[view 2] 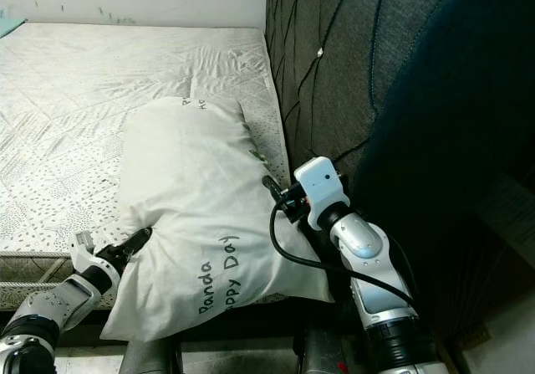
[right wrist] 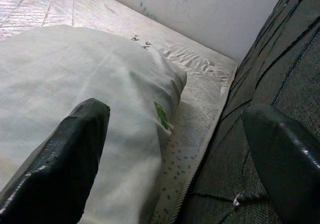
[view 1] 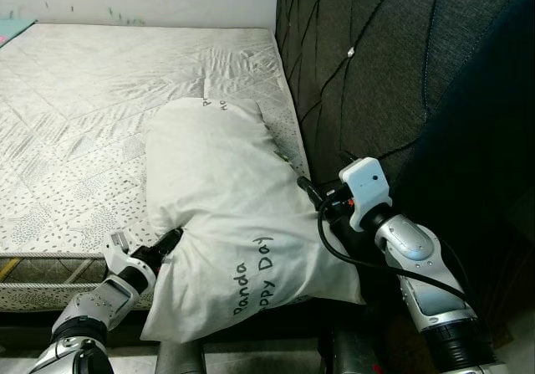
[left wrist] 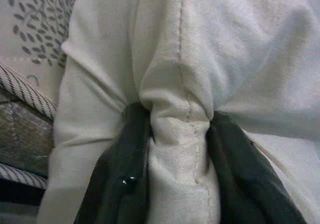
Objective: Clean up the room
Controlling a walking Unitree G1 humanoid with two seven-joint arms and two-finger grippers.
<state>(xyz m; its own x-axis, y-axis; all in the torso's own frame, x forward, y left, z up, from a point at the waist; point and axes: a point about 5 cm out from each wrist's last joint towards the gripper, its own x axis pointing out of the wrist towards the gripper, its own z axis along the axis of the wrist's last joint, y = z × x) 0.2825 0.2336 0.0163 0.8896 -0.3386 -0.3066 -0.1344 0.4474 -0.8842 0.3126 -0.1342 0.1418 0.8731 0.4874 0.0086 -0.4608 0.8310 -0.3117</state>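
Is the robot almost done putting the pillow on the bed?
Partly. The white pillow already lies mostly on the mattress, beside the dark headboard, but its near end hangs over the bed's edge. In hand: the left tool is pinching the pillow's seam, while the right tool is open beside the pillow's other edge, gripping nothing. Left to do, probably: pushing the pillow fully on and straightening it.

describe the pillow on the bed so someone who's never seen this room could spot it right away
On the bare patterned mattress, look at the near corner beside the dark quilted headboard. The white pillow lies there, overhanging the edge, pinched by the left end effector. Grey lettering reading "Panda" sets it apart.
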